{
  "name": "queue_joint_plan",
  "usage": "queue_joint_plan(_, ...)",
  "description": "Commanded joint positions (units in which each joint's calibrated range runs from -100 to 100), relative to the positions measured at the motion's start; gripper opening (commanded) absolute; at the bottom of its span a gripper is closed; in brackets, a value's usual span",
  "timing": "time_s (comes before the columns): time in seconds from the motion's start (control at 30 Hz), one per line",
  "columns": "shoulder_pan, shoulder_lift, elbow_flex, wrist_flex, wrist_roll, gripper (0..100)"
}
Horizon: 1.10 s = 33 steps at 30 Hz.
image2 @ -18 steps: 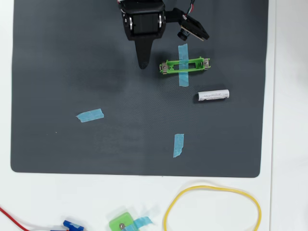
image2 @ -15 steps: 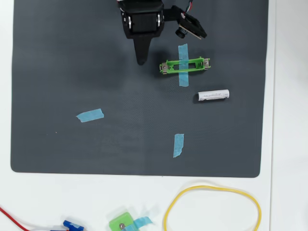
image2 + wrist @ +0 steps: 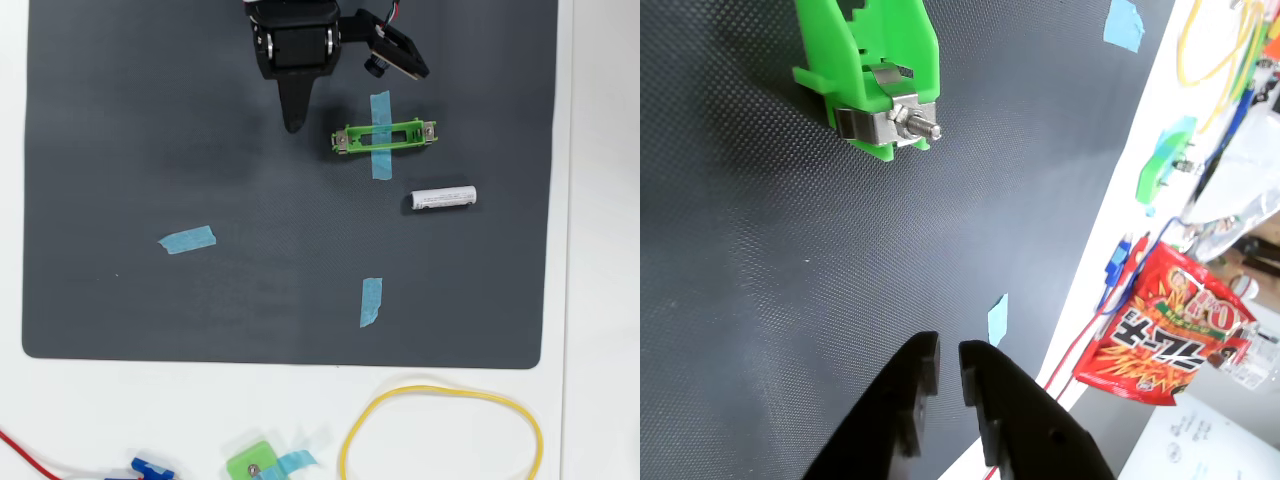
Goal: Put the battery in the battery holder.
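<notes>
The battery [image 3: 443, 198] lies loose on the dark mat [image 3: 150, 150] at the right of centre in the overhead view, its long axis running left to right across the frame. Just above it in that view, apart from it and roughly parallel, sits the battery holder [image 3: 385, 137], a narrow green frame pinned to the mat by a strip of blue tape [image 3: 381, 135] across its middle, with screws at both ends. The gripper [image 3: 293, 122] hangs at the upper middle of the overhead frame, to the left of the holder, so the battery lies to its lower right, beyond the holder's near end. In the wrist view the gripper [image 3: 949, 372] enters from the bottom edge, its two black fingers nearly pressed together with only a thin gap, holding nothing; one screw end of the holder [image 3: 880, 85] shows at the upper left, and the battery is out of sight there. By my reading, the next move calls for swinging toward the lower right and closing across the battery's short width.
</notes>
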Motion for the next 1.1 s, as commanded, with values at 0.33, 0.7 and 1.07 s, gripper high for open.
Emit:
queue_joint_plan(0.33,0.29,0.01,-16.27,7.46,-0.23,2)
queue_joint_plan(0.7,-19.43,68.58,-84.64,29.14,-5.55,6)
queue_joint_plan(1.07,-28.15,104.23,-107.63,33.77,-9.26,6)
